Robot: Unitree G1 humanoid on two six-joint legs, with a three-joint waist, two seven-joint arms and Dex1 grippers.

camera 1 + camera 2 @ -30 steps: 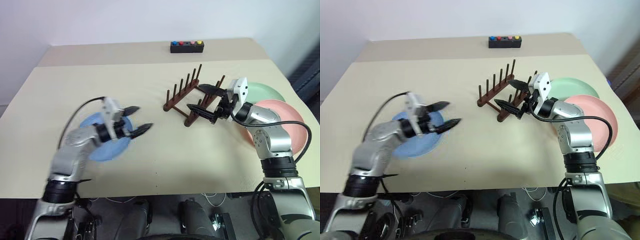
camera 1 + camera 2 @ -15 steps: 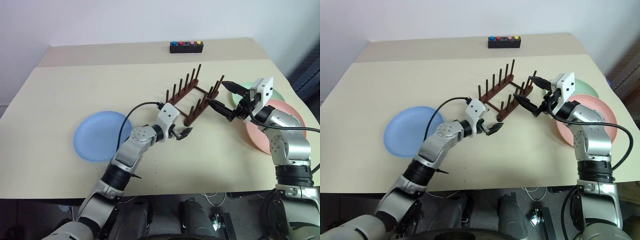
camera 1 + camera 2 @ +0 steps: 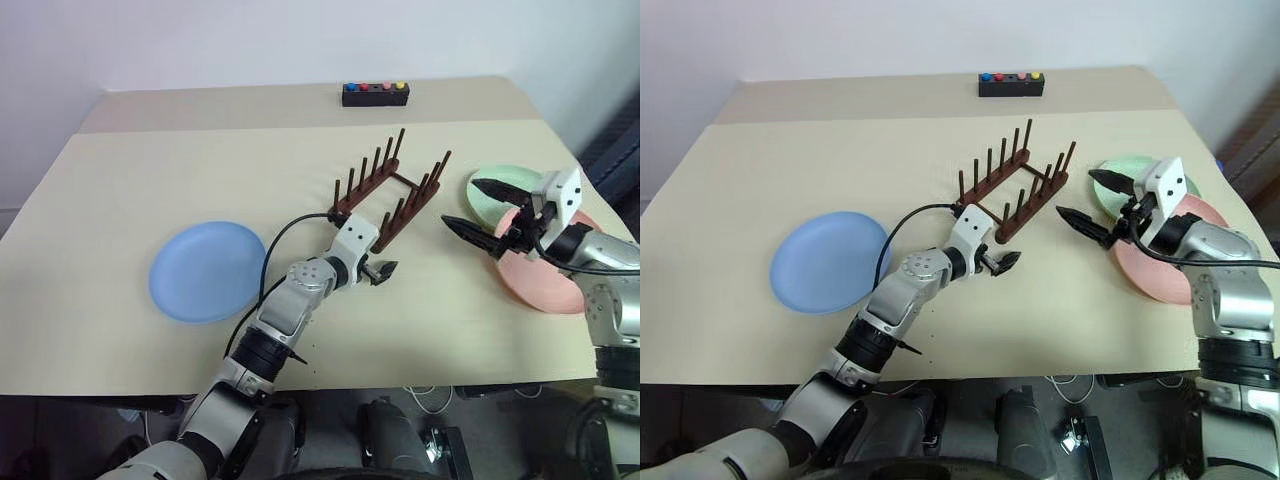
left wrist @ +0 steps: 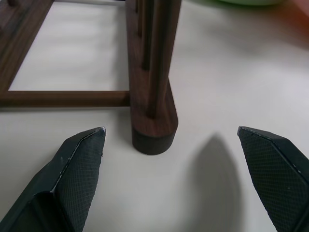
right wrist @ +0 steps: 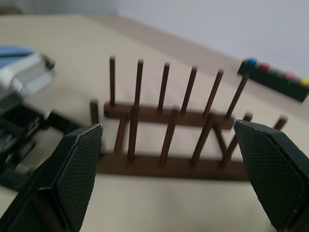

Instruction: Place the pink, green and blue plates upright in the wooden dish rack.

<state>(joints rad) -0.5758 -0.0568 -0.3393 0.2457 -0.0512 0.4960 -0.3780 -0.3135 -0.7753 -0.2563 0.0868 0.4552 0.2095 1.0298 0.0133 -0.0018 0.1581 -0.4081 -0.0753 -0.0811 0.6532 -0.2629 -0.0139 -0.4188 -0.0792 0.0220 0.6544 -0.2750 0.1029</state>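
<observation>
Left eye view: near to far
Left claw (image 3: 378, 271): spread, empty, beside rack's near end
Right claw (image 3: 480, 209): spread, empty, over pink plate (image 3: 545, 285)
Blue plate (image 3: 207, 270): flat on table (image 3: 120, 180)
Green plate (image 3: 490, 182): flat
Wooden dish rack (image 3: 385, 190): dark pegs, empty
Progress: no plates racked; three left

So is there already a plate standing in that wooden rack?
No, the wooden rack has only bare pegs; the blue plate, green plate and pink plate all lie flat on the table.
</observation>
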